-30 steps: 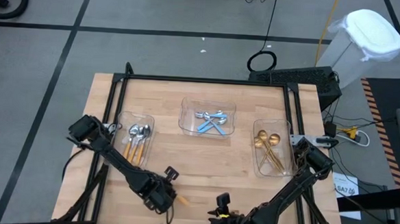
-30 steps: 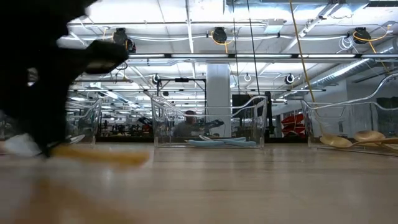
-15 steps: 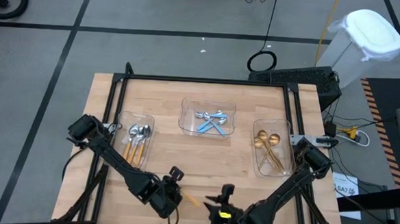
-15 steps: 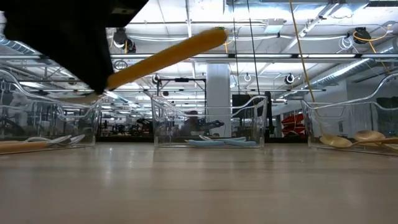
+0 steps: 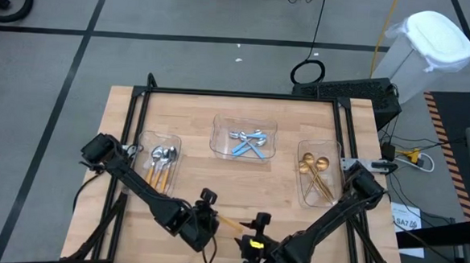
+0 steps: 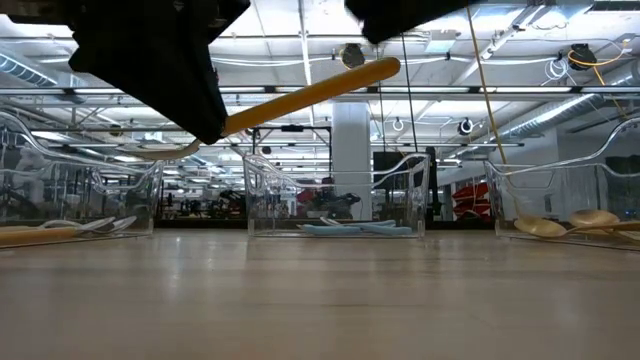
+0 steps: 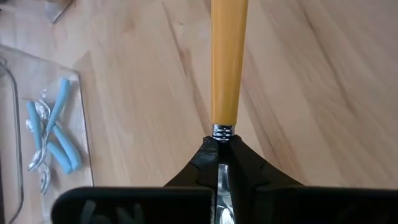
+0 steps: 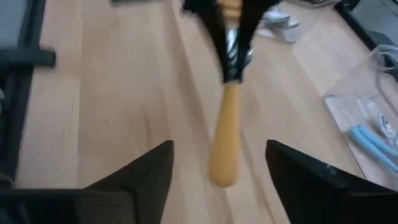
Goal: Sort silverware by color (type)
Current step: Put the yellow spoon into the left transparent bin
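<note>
- No readable writing for you.
- Left gripper (image 5: 206, 224) is clamped on the orange-handled spoon (image 7: 229, 62), above the near table (image 5: 281, 178) edge.
- Right gripper (image 8: 217, 180) gapes empty, facing its handle.
- Three clear trays (image 5: 243, 138) stand beyond.

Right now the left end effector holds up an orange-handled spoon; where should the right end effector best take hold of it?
On the free end of the orange handle, coming straight along its length. The left end effector clamps the spoon at its metal neck, so the handle sticks out bare towards the open right end effector, above the table.
</note>
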